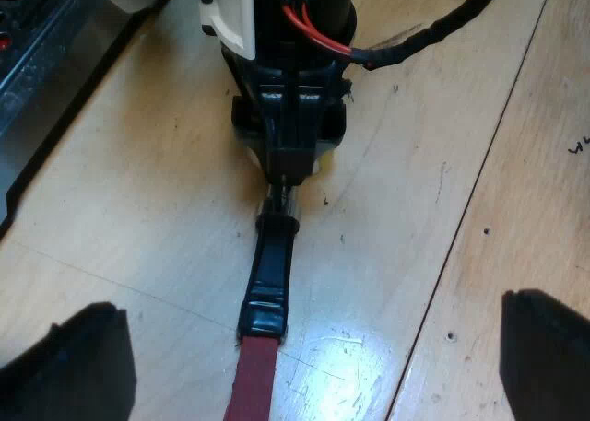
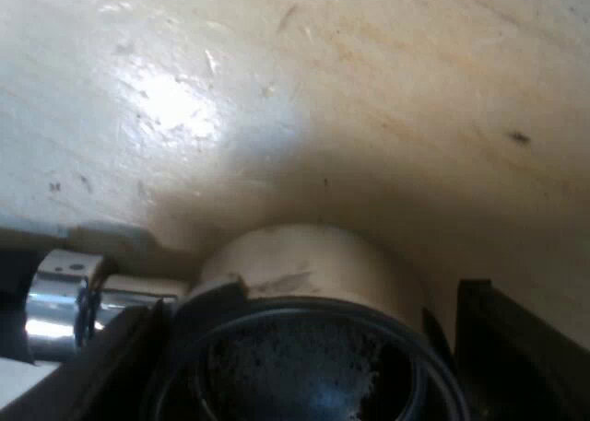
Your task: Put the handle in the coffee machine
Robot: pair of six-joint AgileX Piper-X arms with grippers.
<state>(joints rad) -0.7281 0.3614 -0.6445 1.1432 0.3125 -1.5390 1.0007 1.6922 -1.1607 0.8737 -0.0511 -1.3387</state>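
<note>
Between the widely parted fingers of the left claw [image 1: 312,306], which is released and holds nothing, the holder [image 1: 275,264] is seen lying flat on the desk [image 1: 433,163], its red end [image 1: 256,375] pointed towards that claw. An edge of the espresso machine [image 1: 37,80] is seen apart from it. Over the holder's metal head the right claw [image 1: 288,163] is set; whether it is clenched there cannot be told. From the right wrist, the basket [image 2: 304,375] is seen from above, dark inside, with the shiny neck [image 2: 60,297] beside it. The holder is judged stiff and head-heavy, its smooth metal likely to slip; the dark handle, next to the red end, is judged the surer place to be gripped.
</note>
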